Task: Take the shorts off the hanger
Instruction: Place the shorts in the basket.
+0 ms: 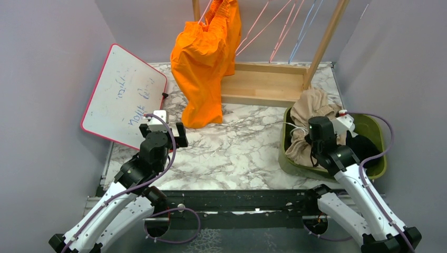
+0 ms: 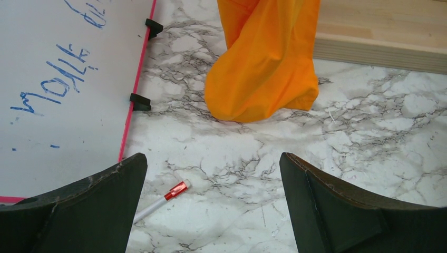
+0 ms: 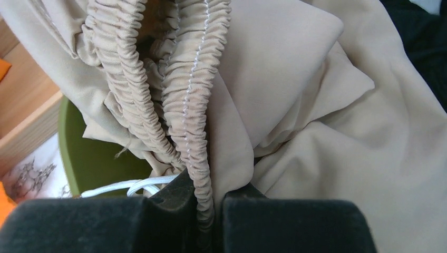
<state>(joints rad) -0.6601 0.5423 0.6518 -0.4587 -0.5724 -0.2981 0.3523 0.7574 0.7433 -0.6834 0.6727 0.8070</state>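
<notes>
Found the table [image 1: 248,153] boxed in by grey walls at left, right and back, with both arm bases along its near edge. Noted open marble across the middle, from whiteboard to bin. Saw the whiteboard [image 1: 124,95] lying tilted over the left edge, its pink rim and black clips bordering the left arm's room. Placed the rack [image 1: 263,84] at the back: a wooden base, slanted poles, and pink and blue hangers [image 1: 263,26] strung above.

Saw the orange shorts [image 1: 203,68] hung high on the rack, draped down in front of its base, the lower hem touching the marble near the whiteboard's far corner. Found the bin [image 1: 377,153], green, against the right wall. Saw the tan shorts [image 1: 311,121] heaped in it and spilling over its left rim, with black shorts [image 1: 363,147] beside them, deeper right.

Found the left claw [image 2: 213,163] spread wide and holding nothing, high over bare marble, facing the orange hem. Found the right claw [image 3: 213,205] over the bin, pinched tight on the tan shorts' gathered waistband.

Spotted a pen [image 2: 163,197] on the marble just beside the left finger. Glimpsed white loops [image 3: 126,185] under the tan cloth; could not tell their kind.
</notes>
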